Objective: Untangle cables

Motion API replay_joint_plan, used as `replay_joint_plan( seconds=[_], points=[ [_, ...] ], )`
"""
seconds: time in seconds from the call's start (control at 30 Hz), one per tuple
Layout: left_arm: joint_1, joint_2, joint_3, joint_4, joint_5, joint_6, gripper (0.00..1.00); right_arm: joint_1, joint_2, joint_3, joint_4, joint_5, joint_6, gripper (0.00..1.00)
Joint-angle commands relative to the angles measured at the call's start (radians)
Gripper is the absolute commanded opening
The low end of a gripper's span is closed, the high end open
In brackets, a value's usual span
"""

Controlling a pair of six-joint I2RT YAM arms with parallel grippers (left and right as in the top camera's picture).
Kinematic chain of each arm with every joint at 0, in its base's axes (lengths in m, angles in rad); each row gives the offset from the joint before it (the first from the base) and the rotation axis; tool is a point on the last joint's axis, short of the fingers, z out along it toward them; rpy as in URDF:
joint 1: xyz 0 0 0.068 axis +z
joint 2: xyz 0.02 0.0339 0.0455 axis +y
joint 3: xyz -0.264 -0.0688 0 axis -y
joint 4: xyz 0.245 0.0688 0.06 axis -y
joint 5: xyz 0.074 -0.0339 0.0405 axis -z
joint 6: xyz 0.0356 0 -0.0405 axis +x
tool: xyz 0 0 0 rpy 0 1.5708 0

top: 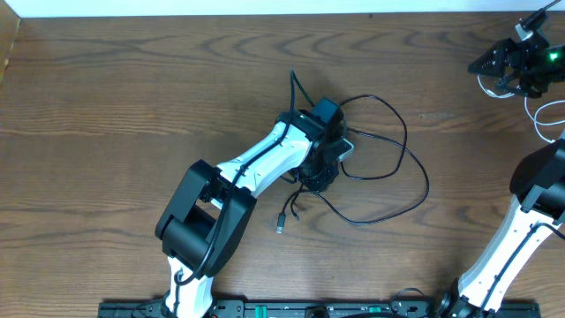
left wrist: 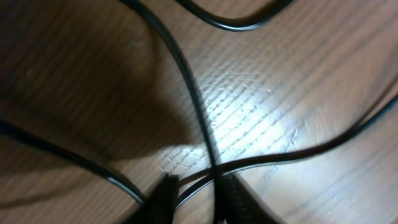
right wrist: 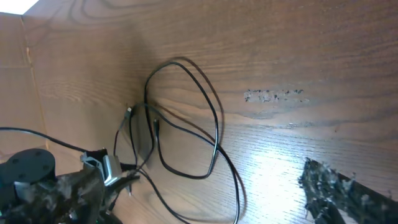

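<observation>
Though the wooden surface fills every view, only the overhead one takes in both cords. There the left arm reaches to the middle and stands over the black cable, which sprawls in loose loops to its right. The right arm bends up to the far right corner, where the white cable curls just beside the right pincer. The 2 cords lie well apart, so what is left looks to be the black cable's own crossings. Both cords are probably light, limp and slick. Such a cord should drag easily over the wood but slide out of a loose grip and carry its loops along. A straight free run just beside a crossing is likely the best hold, or the stiffer plug lying near the left arm's elbow. The left pincer is low over the wood with its fingers closing, and 1 strand runs between them, not yet pinched. The right pincer is wide open, though it is small and dark from overhead, and its wrist view shows only 1 flecked finger. The left arm hides the middle of the tangle, the left wrist view is blurred and very close, and the frame edge cuts off the white cable.
</observation>
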Motion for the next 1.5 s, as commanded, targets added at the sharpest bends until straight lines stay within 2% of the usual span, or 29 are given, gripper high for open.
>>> replay_joint_plan(
  seconds=[0.0,0.13,0.27,0.5,0.7,0.9,1.1,1.23,1.33,1.47],
  points=[
    [0.0,-0.036,0.029,-0.025,-0.029,-0.006,0.08,0.027,-0.011,0.015,-0.003,-0.035,-0.015,0.96],
    [0.002,-0.165,0.187,-0.097,-0.117,-0.037,0.07,0.057,-0.033,0.015,-0.003,-0.041,-0.027,0.96],
    [0.002,-0.314,0.314,-0.079,-0.119,-0.048,0.07,0.088,-0.09,0.015,-0.003,-0.045,-0.045,0.96],
    [0.002,-0.56,0.362,0.085,-0.12,-0.073,0.08,0.115,-0.258,0.015,-0.003,-0.05,-0.045,0.99],
    [0.002,-0.701,0.362,0.257,-0.204,-0.111,0.08,0.138,-0.391,0.015,-0.003,-0.076,-0.045,0.99],
    [0.01,-0.769,0.362,0.407,-0.212,-0.145,0.08,0.196,-0.435,0.015,-0.003,-0.077,-0.081,0.99],
    [0.048,-0.807,0.362,0.527,-0.212,-0.29,0.08,0.279,-0.417,0.009,-0.003,-0.065,-0.127,0.99],
    [0.053,-0.828,0.362,0.598,-0.222,-0.28,0.08,0.319,-0.404,0.009,-0.003,-0.063,-0.152,0.99],
    [0.053,-0.834,0.362,0.651,-0.285,-0.28,0.08,0.356,-0.385,0.007,-0.003,-0.056,-0.186,0.99],
    [0.053,-0.845,0.362,0.71,-0.287,-0.315,0.07,0.388,-0.362,-0.024,0.0,-0.053,-0.231,0.99]
  ],
)
